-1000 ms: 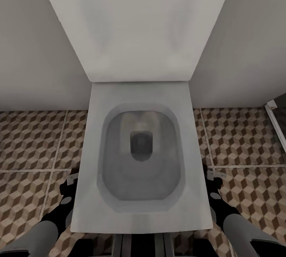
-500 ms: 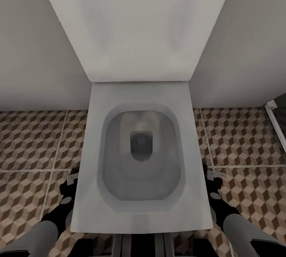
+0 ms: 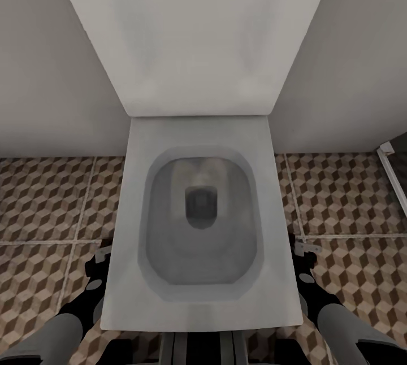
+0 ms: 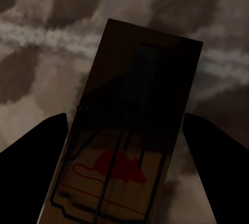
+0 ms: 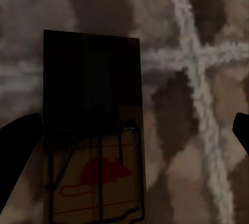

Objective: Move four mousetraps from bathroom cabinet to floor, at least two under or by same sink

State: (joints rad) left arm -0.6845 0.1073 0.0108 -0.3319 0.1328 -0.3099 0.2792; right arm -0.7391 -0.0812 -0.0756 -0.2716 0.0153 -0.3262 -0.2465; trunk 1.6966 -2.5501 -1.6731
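Observation:
A mousetrap, a tan board with dark wire and a red mouse mark, sits between the two dark fingers of my left gripper, which touch its long edges. A second mousetrap lies against one finger of my right gripper, with a wide gap to the other finger. Both hang low over the bathroom floor. In the head view my left gripper and right gripper flank the toilet. The cabinet and the sink are out of view.
A white toilet with its lid raised stands straight ahead, reaching to my trunk. Grey walls close in behind it on both sides. A glass panel's white frame stands at the far right. Open tiles lie either side of the bowl.

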